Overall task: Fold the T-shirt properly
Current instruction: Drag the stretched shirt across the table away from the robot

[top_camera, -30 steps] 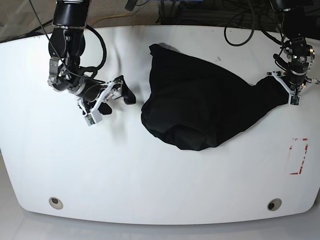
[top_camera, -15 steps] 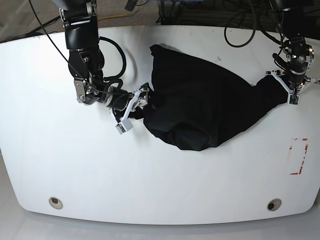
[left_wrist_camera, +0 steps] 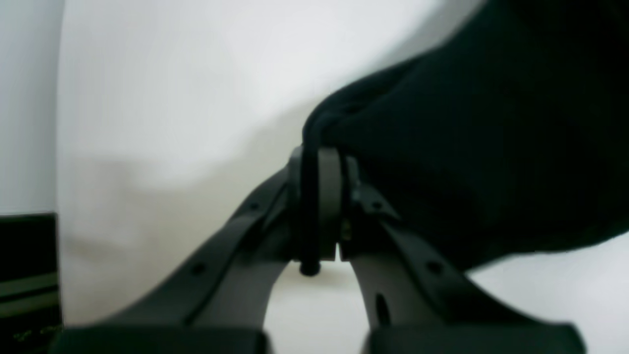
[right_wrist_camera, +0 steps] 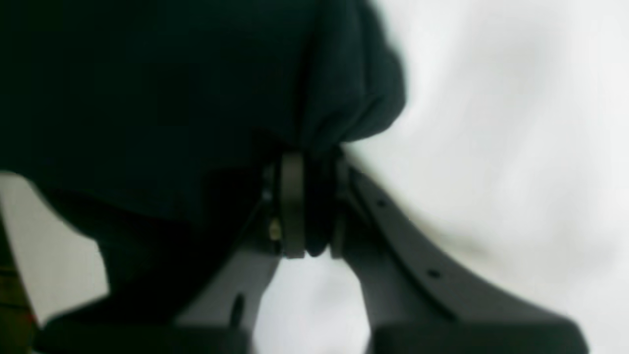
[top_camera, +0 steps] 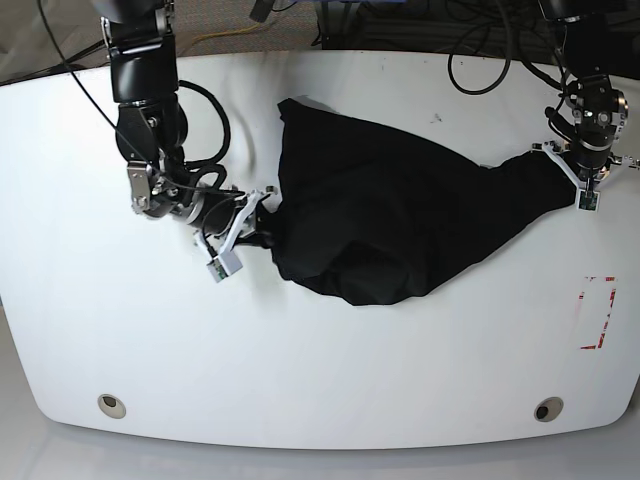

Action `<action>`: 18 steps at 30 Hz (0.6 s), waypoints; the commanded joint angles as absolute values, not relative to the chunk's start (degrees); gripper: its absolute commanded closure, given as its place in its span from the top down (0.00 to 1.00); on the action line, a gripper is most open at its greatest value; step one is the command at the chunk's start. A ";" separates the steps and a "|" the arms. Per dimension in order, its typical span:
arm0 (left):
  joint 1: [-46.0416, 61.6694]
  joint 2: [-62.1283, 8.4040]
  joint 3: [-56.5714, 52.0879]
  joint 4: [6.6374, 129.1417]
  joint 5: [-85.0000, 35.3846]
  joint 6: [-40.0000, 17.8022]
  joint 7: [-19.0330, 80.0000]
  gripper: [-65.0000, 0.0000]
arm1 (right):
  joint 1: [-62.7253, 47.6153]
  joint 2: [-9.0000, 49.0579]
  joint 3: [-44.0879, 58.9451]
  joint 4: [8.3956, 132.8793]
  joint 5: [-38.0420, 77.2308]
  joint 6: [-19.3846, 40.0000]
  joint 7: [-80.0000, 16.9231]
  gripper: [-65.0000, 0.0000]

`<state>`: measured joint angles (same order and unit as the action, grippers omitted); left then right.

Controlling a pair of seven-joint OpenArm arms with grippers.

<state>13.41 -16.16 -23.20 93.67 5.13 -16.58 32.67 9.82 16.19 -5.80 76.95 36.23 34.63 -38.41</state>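
Note:
The black T-shirt (top_camera: pixel 390 220) lies bunched across the middle of the white table (top_camera: pixel 300 370). My left gripper (top_camera: pixel 572 175), on the right of the base view, is shut on a corner of the T-shirt (left_wrist_camera: pixel 467 123); in the left wrist view (left_wrist_camera: pixel 322 196) the cloth edge runs between its fingers. My right gripper (top_camera: pixel 262 222), on the left of the base view, is shut on the T-shirt's left edge (right_wrist_camera: pixel 172 98); the right wrist view (right_wrist_camera: pixel 309 206) shows cloth pinched between its fingers.
A red-marked rectangle (top_camera: pixel 598 313) sits near the table's right edge. Two round holes (top_camera: pixel 112 405) (top_camera: pixel 547 409) lie near the front edge. Cables (top_camera: pixel 480 50) hang behind the table's back edge.
My right gripper reached the T-shirt's left edge, shut on it, and has pulled it a little to the left. The left gripper has held its corner in place.

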 commanded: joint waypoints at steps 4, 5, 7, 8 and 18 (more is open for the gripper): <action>6.29 -17.10 -22.55 99.74 5.05 -15.96 39.96 0.00 | 14.64 21.14 -5.49 84.18 37.41 35.12 -40.57 0.00; 4.70 -17.10 -22.11 100.88 5.05 -15.96 41.71 0.00 | 15.60 21.93 -5.49 85.14 37.32 35.21 -41.10 0.00; 1.36 -17.10 -20.62 102.73 5.14 -15.96 44.44 0.00 | 18.59 23.25 -5.49 86.55 37.23 35.38 -41.80 0.00; 0.04 -17.10 -19.82 103.43 5.14 -15.96 45.49 0.00 | 19.74 23.87 -5.49 86.73 37.23 35.38 -41.98 0.00; -19.65 -17.63 -17.19 108.18 5.14 -15.96 57.63 0.00 | 37.67 32.13 -5.76 86.55 37.67 36.18 -42.15 0.00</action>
<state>-16.78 -16.71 -16.82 106.83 4.29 -16.51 57.17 33.80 30.17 -6.37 85.36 36.36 35.86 -44.29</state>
